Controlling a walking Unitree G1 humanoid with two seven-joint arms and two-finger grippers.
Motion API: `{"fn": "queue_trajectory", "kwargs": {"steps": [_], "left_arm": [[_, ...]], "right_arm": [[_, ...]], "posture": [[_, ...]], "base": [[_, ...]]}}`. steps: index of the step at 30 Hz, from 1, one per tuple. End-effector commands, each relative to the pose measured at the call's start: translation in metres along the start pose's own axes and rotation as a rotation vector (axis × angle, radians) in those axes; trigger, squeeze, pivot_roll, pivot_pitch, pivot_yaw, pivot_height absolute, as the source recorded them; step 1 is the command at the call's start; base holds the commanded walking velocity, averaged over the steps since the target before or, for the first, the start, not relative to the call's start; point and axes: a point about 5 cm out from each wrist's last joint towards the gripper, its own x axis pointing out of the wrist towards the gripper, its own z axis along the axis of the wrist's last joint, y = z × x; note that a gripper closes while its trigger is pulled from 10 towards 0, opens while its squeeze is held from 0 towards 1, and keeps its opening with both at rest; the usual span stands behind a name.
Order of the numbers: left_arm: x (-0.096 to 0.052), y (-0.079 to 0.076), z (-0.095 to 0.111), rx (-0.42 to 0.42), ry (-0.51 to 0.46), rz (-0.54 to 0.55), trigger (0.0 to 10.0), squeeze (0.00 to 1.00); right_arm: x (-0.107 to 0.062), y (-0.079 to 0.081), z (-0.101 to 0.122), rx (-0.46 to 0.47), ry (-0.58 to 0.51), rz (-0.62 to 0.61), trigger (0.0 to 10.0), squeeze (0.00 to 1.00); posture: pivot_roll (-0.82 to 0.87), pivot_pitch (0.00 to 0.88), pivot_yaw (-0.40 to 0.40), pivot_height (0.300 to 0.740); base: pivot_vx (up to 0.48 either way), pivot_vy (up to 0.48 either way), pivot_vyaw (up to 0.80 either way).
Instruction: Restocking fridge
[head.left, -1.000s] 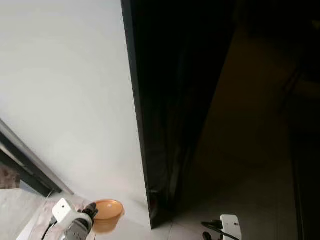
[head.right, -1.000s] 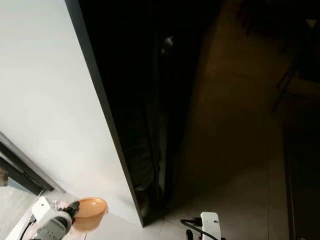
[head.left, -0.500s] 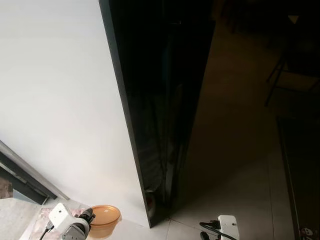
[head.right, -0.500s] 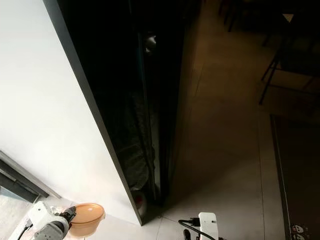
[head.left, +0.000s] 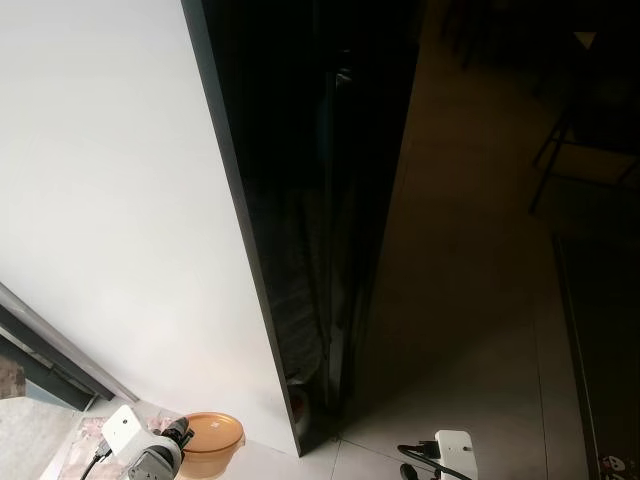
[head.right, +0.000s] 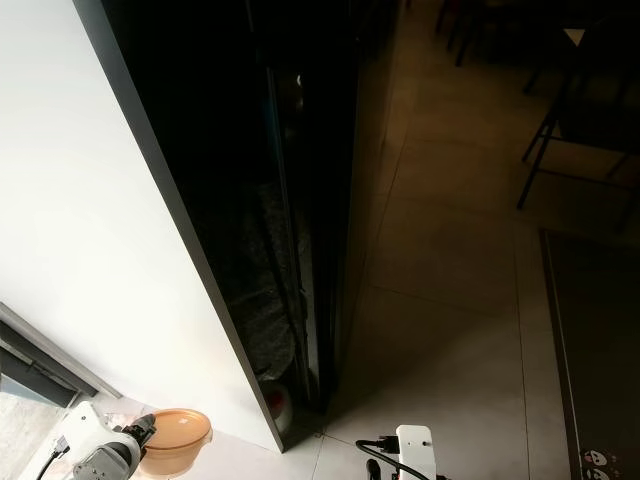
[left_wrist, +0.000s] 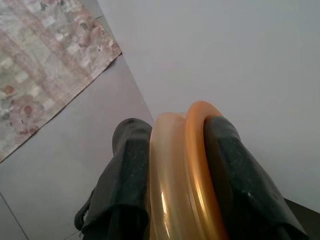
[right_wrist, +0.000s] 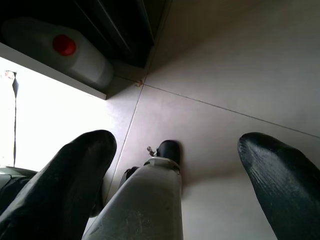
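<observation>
**A home, by the fridge**

The place looked like a room in a home. A tall white panel reached down to the floor, its dark edge (head.right: 180, 230) beside a dim interior. Large pale floor tiles (head.right: 440, 330) ran off into shade, where thin chair legs (head.right: 535, 150) stood. A patterned rug (left_wrist: 35, 65) lay on the floor, and a white jug with a red cap (right_wrist: 60, 50) sat behind the white panel.
</observation>
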Motion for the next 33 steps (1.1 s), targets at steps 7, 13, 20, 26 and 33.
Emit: {"fn": "queue_trajectory", "kwargs": {"steps": [7, 13, 20, 26, 33], "left_arm": [[-0.0006, 0.0024, -0.0037, 0.017, 0.015, 0.010, 10.0, 0.00], [-0.0006, 0.0023, -0.0044, 0.023, 0.017, 0.008, 10.0, 0.00], [-0.0005, 0.0014, -0.0047, 0.024, 0.018, 0.007, 10.0, 0.00], [-0.0005, 0.0008, -0.0052, 0.031, 0.021, 0.005, 10.0, 0.00], [-0.0007, 0.0010, -0.0065, 0.042, 0.023, 0.008, 10.0, 0.00]], "right_arm": [[-0.0003, 0.0014, -0.0021, 0.006, 0.000, -0.003, 10.0, 0.00], [-0.0004, 0.0013, -0.0022, 0.003, -0.002, 0.000, 10.0, 0.00], [-0.0004, 0.0009, -0.0023, 0.009, -0.001, -0.004, 10.0, 0.00], [-0.0003, 0.0005, -0.0018, 0.006, -0.002, -0.010, 10.0, 0.00], [-0.0003, 0.0004, -0.0001, 0.005, -0.020, -0.017, 10.0, 0.00]], "posture": [[0.03, 0.037, 0.046, 0.740], [0.02, 0.037, 0.045, 0.740], [0.02, 0.038, 0.044, 0.740], [0.02, 0.041, 0.044, 0.740], [0.03, 0.043, 0.044, 0.740]], "base": [[0.000, 0.000, -0.34], [0.000, 0.223, 0.00], [0.000, 0.268, 0.00], [0.000, 0.293, -0.60], [0.000, 0.169, -0.11]]}}
